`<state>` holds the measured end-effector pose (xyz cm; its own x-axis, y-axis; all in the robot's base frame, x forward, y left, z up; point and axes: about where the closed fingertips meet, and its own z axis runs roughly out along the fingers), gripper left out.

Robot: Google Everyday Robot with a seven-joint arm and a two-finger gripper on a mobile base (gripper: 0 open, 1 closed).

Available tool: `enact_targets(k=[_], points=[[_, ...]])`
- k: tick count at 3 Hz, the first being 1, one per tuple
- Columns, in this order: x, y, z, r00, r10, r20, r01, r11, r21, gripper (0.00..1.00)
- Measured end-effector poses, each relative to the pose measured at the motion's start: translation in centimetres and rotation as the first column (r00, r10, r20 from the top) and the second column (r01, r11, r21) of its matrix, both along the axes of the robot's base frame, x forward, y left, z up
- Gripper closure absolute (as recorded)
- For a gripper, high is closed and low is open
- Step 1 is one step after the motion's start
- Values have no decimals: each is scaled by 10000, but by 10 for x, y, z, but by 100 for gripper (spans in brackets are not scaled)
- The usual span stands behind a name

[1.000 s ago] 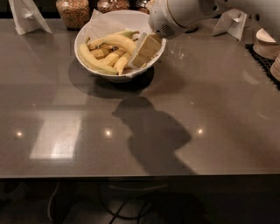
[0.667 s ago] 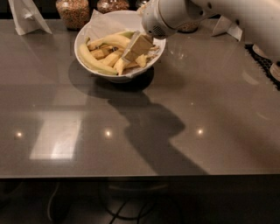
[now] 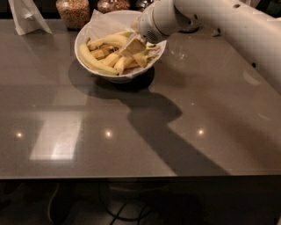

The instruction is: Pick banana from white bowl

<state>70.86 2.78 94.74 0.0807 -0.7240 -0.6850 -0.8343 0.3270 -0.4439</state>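
Observation:
The white bowl (image 3: 88,33), lined with white paper, stands at the back of the grey table and holds several yellow bananas (image 3: 94,61). My gripper (image 3: 133,47) reaches down from the white arm (image 3: 210,17) into the right half of the bowl, right over the bananas in the middle. Its tips are among the bananas.
Glass jars (image 3: 73,11) of food stand behind the bowl at the table's far edge. A white paper holder (image 3: 26,15) stands at the back left. The grey table (image 3: 131,140) stretches toward me, with its front edge low in the view.
The arm has swung left and the gripper has moved from the bowl's right rim toward its middle, down among the bananas.

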Motion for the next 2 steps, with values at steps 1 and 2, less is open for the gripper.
enact_targets(k=[1, 2], points=[[11, 1, -10, 9998, -122, -132, 123, 9999, 86, 37], [25, 1, -23, 9992, -288, -289, 290, 9996, 51, 36]])
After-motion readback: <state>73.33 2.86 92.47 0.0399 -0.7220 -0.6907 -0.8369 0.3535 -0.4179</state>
